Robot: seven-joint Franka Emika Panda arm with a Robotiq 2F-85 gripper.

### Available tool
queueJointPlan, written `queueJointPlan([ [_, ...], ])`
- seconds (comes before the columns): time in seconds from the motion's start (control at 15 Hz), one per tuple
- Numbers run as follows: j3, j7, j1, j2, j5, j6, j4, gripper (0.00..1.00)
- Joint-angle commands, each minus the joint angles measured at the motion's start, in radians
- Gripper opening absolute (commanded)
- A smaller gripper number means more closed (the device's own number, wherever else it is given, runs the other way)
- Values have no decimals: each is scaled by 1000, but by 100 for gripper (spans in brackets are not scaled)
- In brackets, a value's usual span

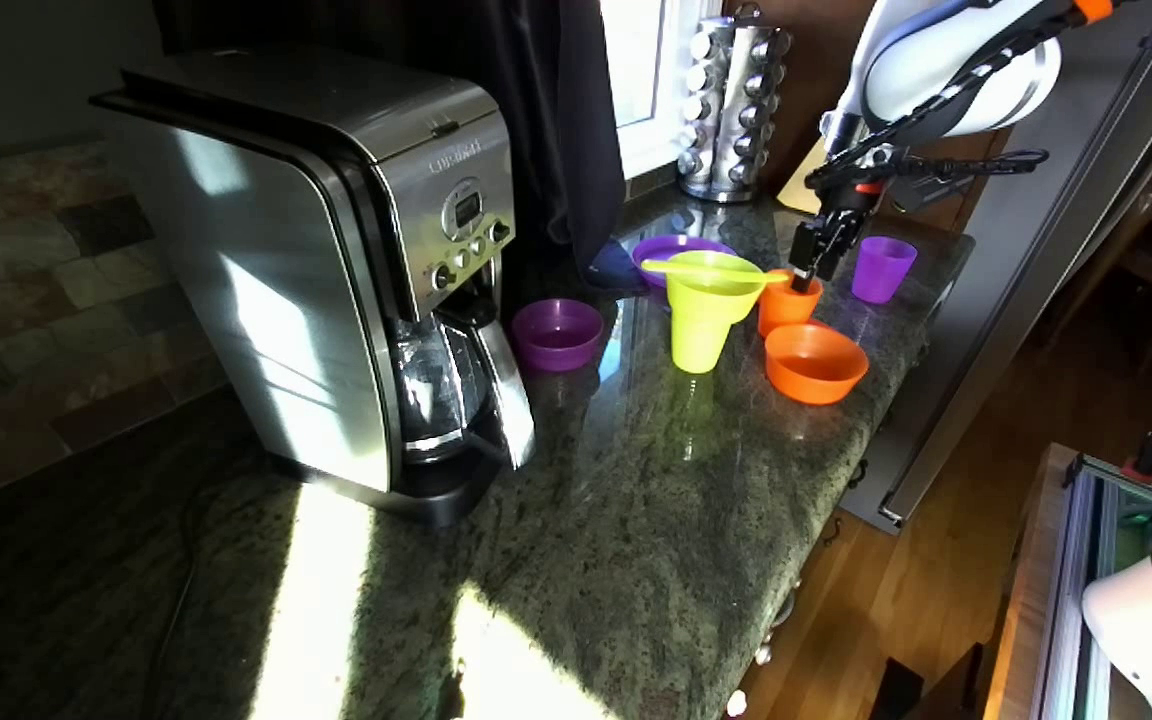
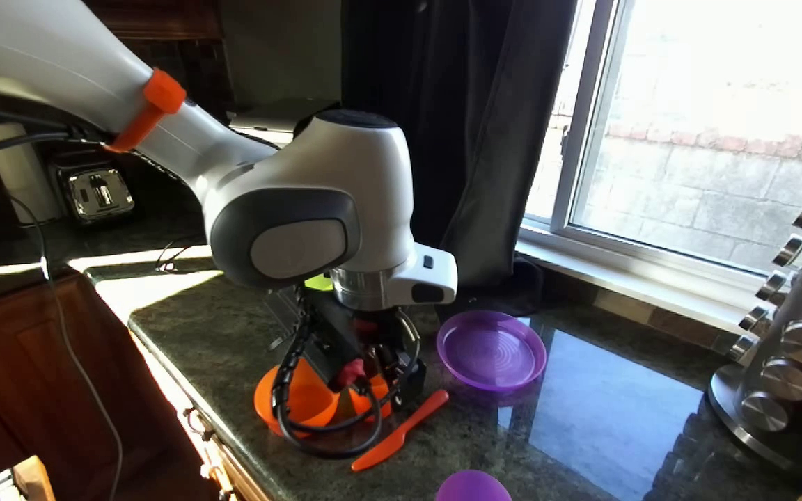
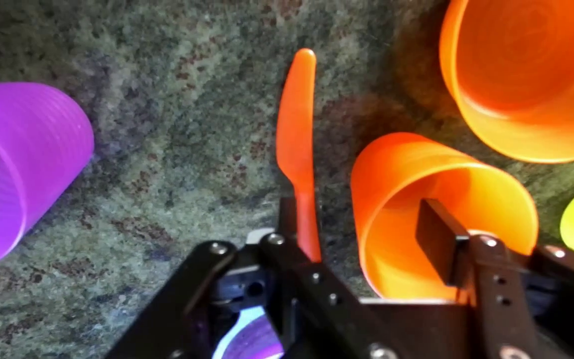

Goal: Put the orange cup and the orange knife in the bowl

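The orange cup stands upright on the counter beside the wider orange bowl. In the wrist view the cup is at centre right and the bowl at upper right. The orange knife lies flat left of the cup; it also shows in an exterior view. My gripper is open, pointing down over the cup. In the wrist view one finger overlaps the cup's mouth; the other is outside it, over the knife's handle. In an exterior view the gripper is at the cup's rim.
A yellow-green cup with a yellow-green utensil across it stands beside the orange cup. A purple plate, purple cup and purple bowl are nearby. A coffee maker and spice rack stand farther off.
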Motion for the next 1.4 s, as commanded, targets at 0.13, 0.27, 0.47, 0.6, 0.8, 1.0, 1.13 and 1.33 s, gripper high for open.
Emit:
queueJointPlan([
  [0.13,6,-31,-3,50,48,21,26,18],
  [0.27,7,-33,-4,44,59,20,31,5],
  [0.47,9,-39,-1,30,82,8,38,0],
  [0.6,12,-43,0,19,91,8,39,1],
  [0.8,14,-54,1,-10,98,-7,37,1],
  [1.0,14,-72,2,-52,91,-42,30,1],
  [1.13,12,-79,2,-88,87,-87,28,1],
  [1.33,9,-103,3,-147,67,-222,27,1],
])
